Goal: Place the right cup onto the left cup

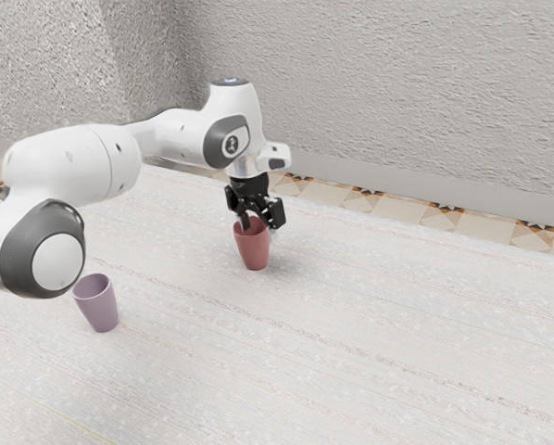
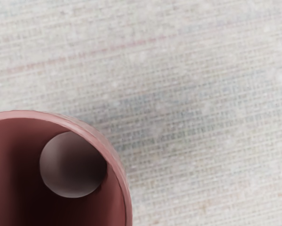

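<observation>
Jaws spread at red cup (image 1: 254, 248), prob. to pinch 1 side of rim (image 2: 28, 114); mauve cup (image 1: 98, 310) well apart from jaws, prob. base.

Our black gripper (image 1: 259, 226) points down toward the table, its two fingers (image 1: 275, 216) parted, with space between their tips. Just above the hand sits our white wrist (image 1: 231, 141), bent so that the hand hangs beneath it. Behind and away from the hand, our arm (image 1: 64, 167) reaches out, its large grey-capped joint (image 1: 56, 262) well apart from the fingers.
</observation>
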